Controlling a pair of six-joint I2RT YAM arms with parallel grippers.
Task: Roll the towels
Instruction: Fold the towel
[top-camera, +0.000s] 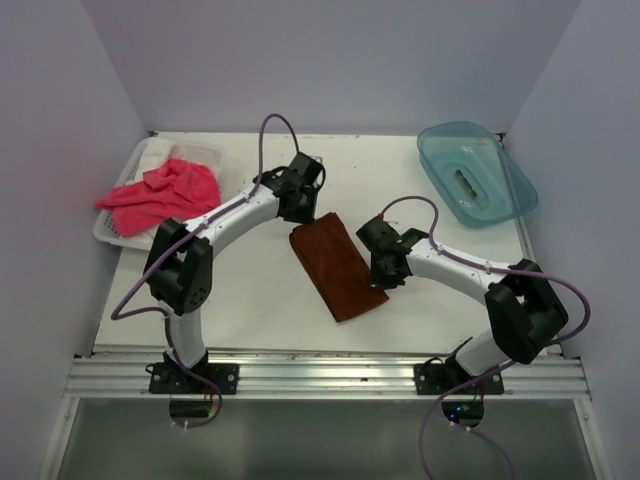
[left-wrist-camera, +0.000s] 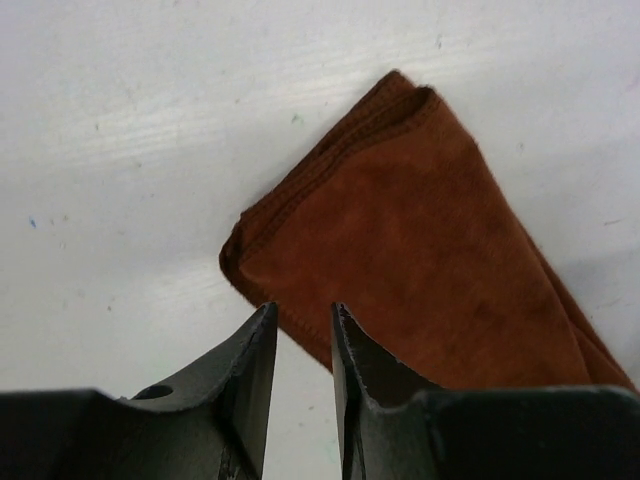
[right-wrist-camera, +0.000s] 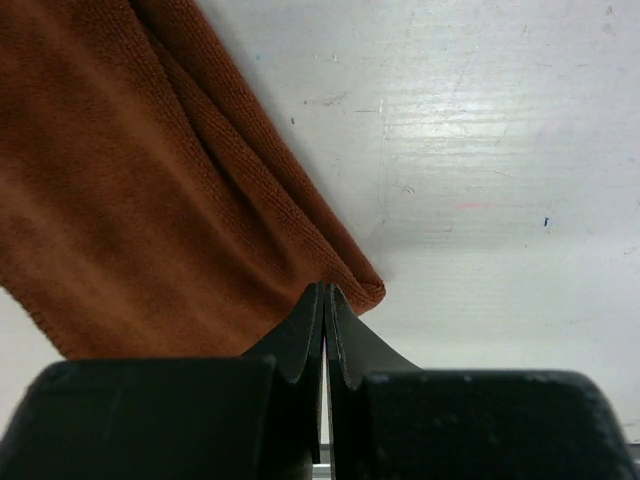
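Rust-brown towel lies folded flat on the surface, my left claw narrowly parted, holding nothing, at its far end, my right claw closed tight at its near-right corner.

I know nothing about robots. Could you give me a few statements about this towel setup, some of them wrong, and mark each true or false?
1. The brown towel is already rolled up. False: it lies flat and folded on the table.
2. The pink towel sits crumpled in a white basket at the far left. True.
3. The left arm's jaws are clamped on the brown towel. False: they stand slightly apart at the towel's end, with nothing between them.
4. The right arm's jaws are shut, at a corner of the brown towel. True.
5. A teal tub sits at the far right of the table. True.
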